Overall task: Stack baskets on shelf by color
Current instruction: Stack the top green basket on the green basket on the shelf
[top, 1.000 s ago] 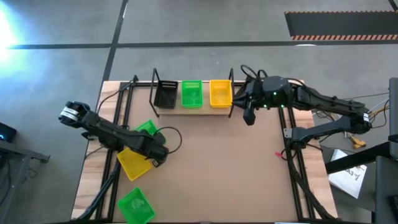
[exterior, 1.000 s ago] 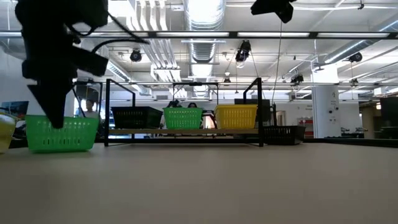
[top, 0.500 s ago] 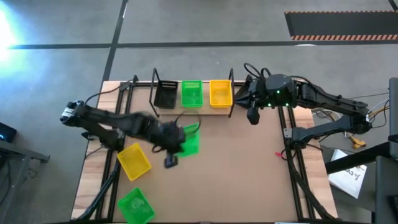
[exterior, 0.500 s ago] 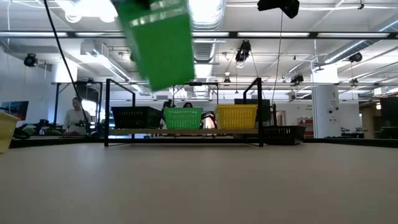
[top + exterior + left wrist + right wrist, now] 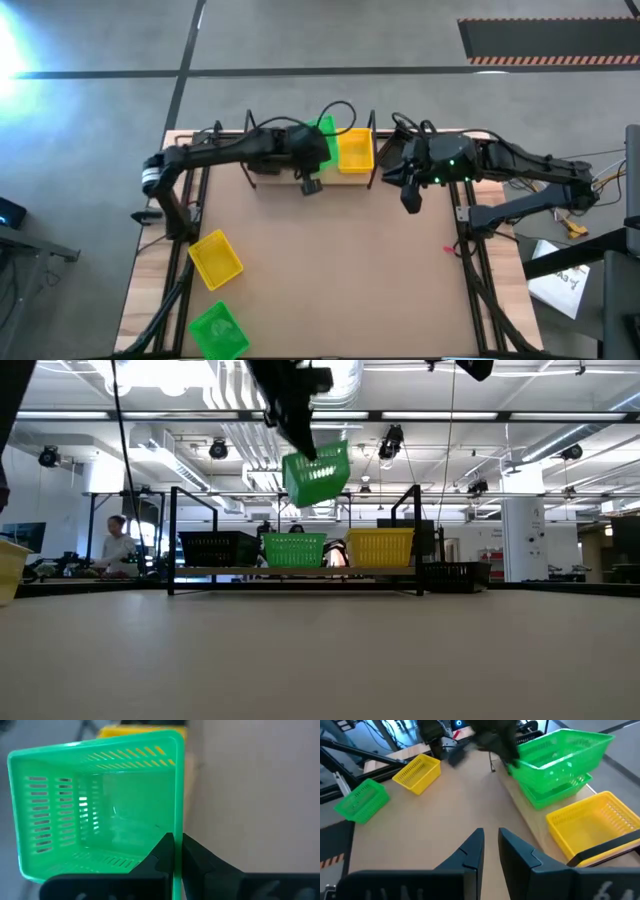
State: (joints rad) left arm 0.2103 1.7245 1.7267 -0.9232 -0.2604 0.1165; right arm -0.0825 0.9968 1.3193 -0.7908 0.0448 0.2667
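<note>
Holding a green basket [image 5: 317,476] by its rim, my left tool [image 5: 174,851] is pinched tight on the wall and carries it tilted in the air above the green basket on the shelf [image 5: 295,549]. The shelf [image 5: 295,571] also bears a black basket [image 5: 220,547] on the left and a yellow basket [image 5: 380,546] on the right. My right tool [image 5: 490,847], fingers slightly parted and gripping nothing, waits just right of the shelf. Another yellow basket [image 5: 215,259] and a green one [image 5: 219,331] lie on the worktop [image 5: 360,280] at near left.

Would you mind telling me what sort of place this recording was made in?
Probably a large robotics lab or workshop hall: exposed ceiling ducts and strip lights overhead, a bare concrete floor with hazard-striped marking, and a person at benches behind the table.
</note>
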